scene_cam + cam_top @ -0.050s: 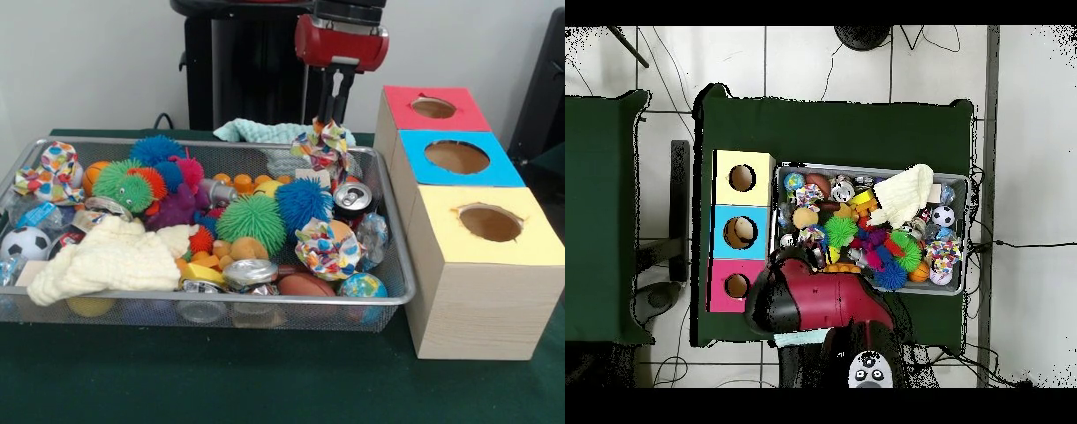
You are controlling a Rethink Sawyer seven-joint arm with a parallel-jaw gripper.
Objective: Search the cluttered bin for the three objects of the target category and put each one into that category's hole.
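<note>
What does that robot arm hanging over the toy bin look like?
The arm is bulky and rounded, with glossy red shells over black joints. At its end, a red rounded wrist housing carries a slim black gripper that points downward. A round white and black marking shows near its base in the overhead view.

The red and black Sawyer arm (340, 40) comes down from twelve o'clock in the front view, its rounded red wrist housing sitting just right of centre. Below it the slim black gripper (331, 110) hangs straight down toward six o'clock, its fingers drawn in on a crumpled multicoloured patterned piece of paper that dangles from their tips. From overhead, the red forearm (830, 298) stretches from five o'clock up toward ten o'clock, ending in a dark wrist.
</note>
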